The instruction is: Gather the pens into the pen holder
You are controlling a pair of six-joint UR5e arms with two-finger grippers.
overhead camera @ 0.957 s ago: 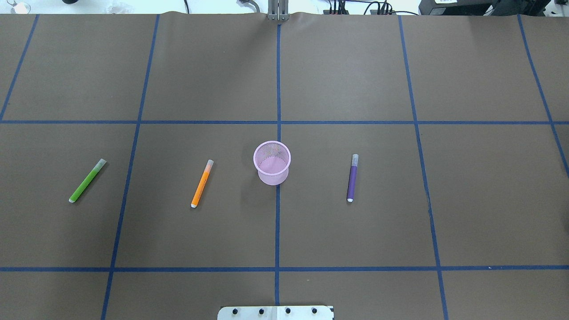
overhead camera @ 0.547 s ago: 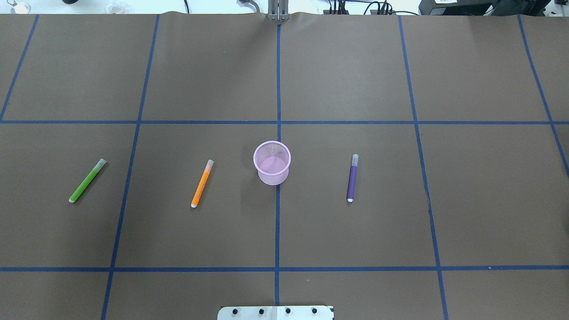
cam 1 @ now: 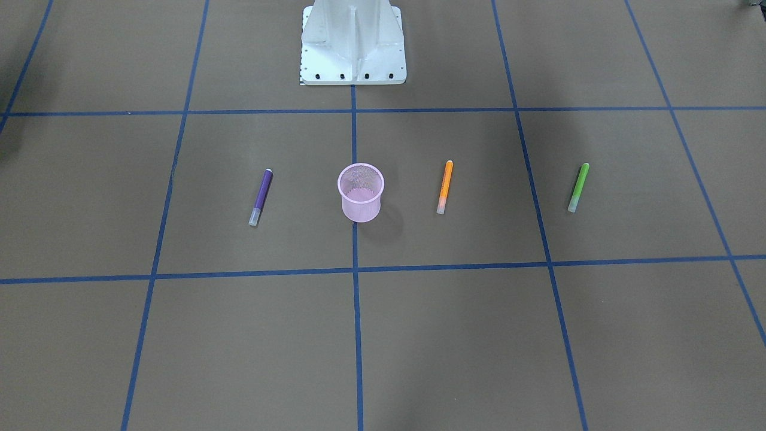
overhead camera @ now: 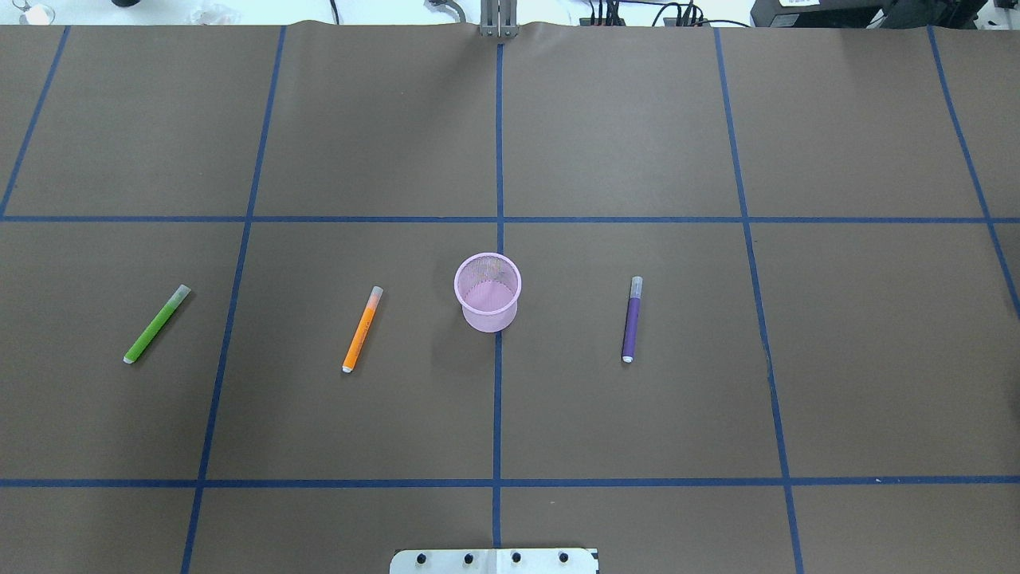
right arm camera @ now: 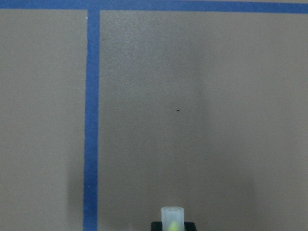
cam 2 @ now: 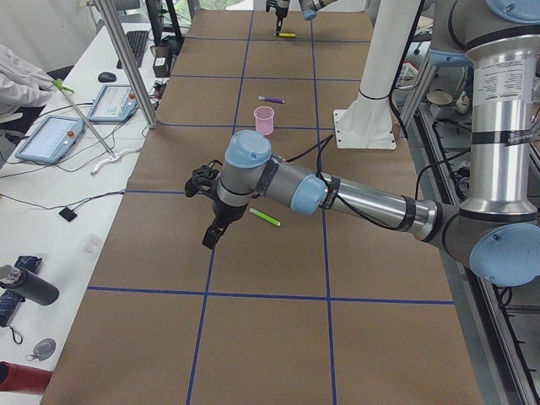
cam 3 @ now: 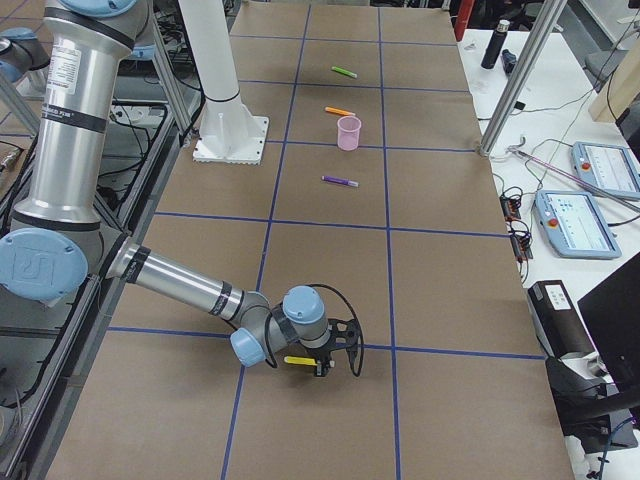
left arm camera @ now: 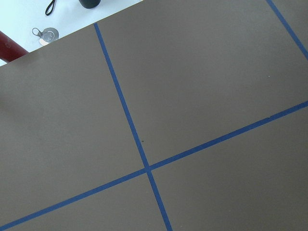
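Upright on the table [overhead camera: 637, 119], pen holder [overhead camera: 488, 292]. Flat to its left, apart from it, orange pen [overhead camera: 362, 329], then green pen [overhead camera: 156, 324] farther out; purple pen [overhead camera: 631, 319] flat to its right. Well beyond purple pen, right gripper [cam 3: 322, 364] low, seemingly pinched on yellowish pen [cam 3: 299, 360]. Past green pen, left gripper [cam 2: 211, 236] hovering, opening impossible to tell.

Flat purple pen [overhead camera: 631, 319], orange pen [overhead camera: 362, 329], green pen [overhead camera: 157, 324] flank upright holder [overhead camera: 489, 317].
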